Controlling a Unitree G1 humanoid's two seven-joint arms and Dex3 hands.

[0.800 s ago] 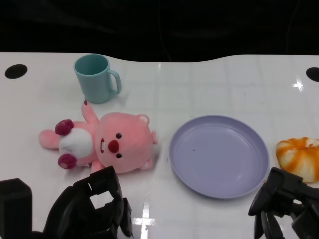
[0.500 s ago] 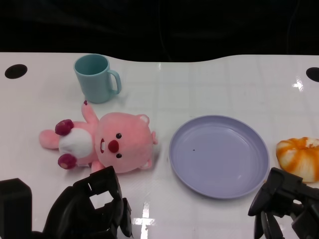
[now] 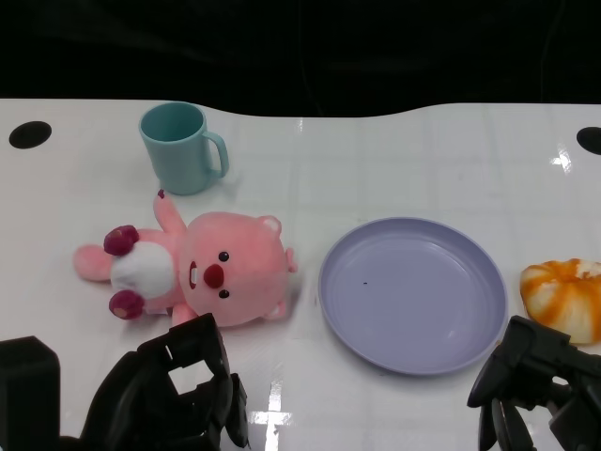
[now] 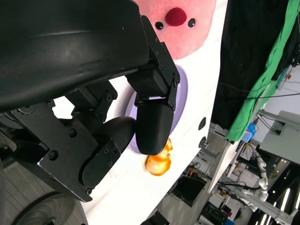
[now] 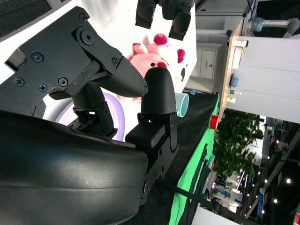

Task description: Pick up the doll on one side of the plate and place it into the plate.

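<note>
the pink doll [image 3: 192, 272] lay on the white surface [image 3: 394, 160] just left of the purple plate [image 3: 413, 293], ungrasped, so the reach was in hand; the left hand [image 3: 164, 395], fingers [image 3: 202, 348] shut and holding nothing, needed to advance and close around it.

Both hands are cut off by the head view's lower edge. The orange-and-white item [image 3: 567, 297] is cropped at the right edge; it looks like a bread bun. In the left wrist view, the pink doll [image 4: 187, 23] is cut off by the top edge, its face in plain view.
</note>
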